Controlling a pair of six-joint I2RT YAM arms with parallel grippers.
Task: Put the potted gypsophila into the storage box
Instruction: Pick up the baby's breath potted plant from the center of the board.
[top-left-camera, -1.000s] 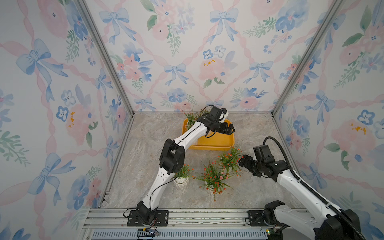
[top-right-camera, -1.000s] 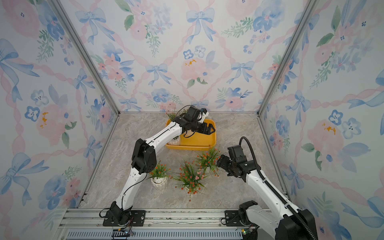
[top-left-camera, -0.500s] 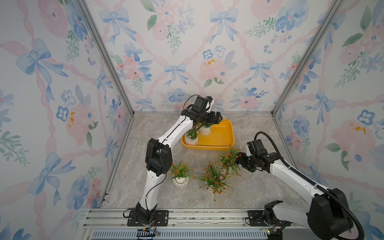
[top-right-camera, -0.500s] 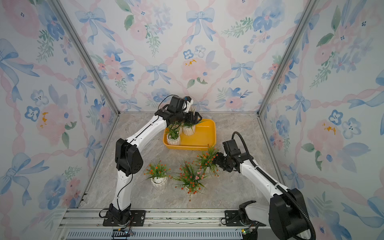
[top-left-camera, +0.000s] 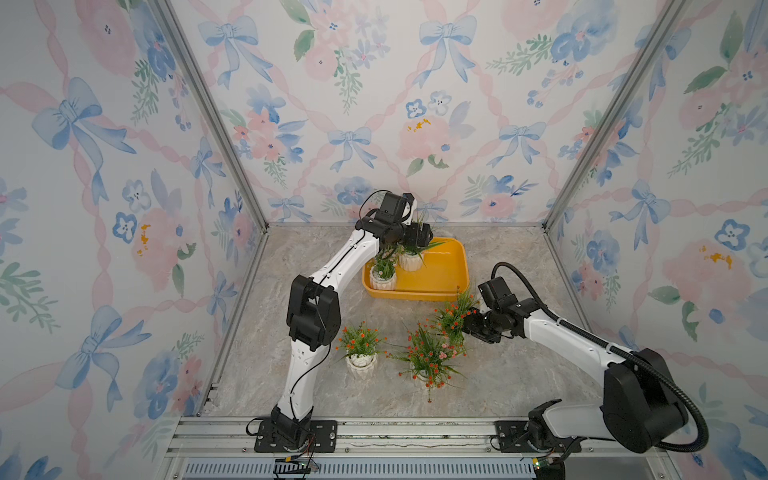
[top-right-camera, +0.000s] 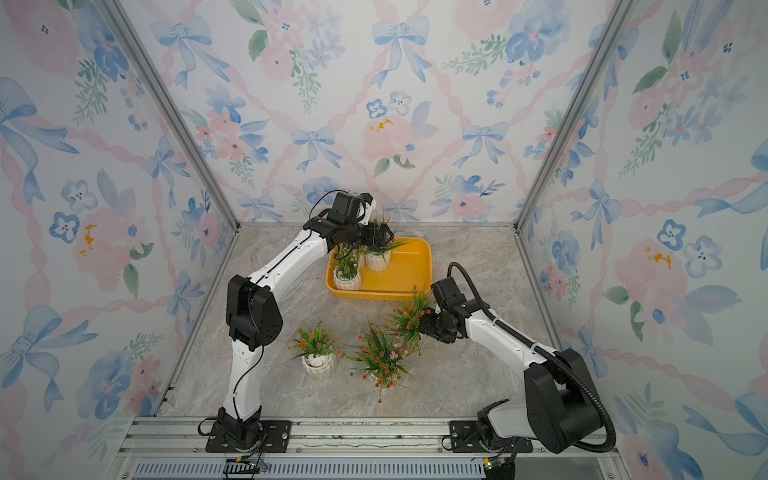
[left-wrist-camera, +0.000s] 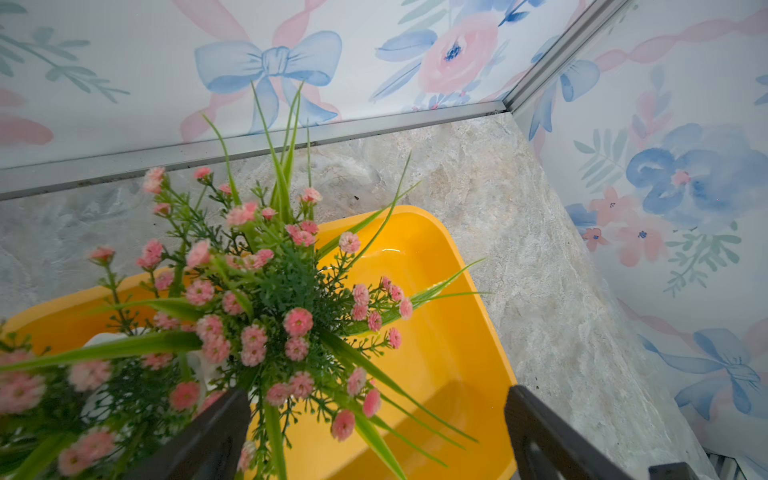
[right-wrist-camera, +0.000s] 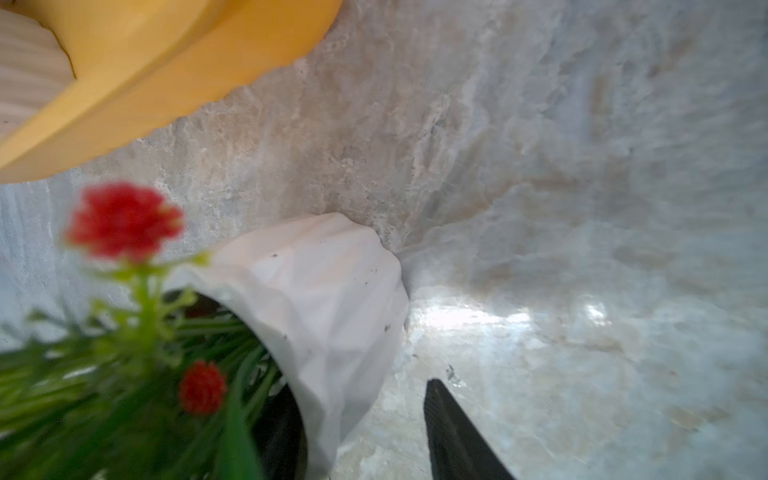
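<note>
A potted gypsophila with pink flowers and long green blades fills the near part of the view, standing inside the yellow storage box, with a sliver of white pot showing under the leaves and more pink blooms blurred beside it. The left pincer hangs just above the sprigs, its two dark fingers spread wide with stems and flowers between them and nothing clamped. The box sits on the grey marbled bench near a corner where a metal strip meets walls papered with blue bows and flowers.
</note>
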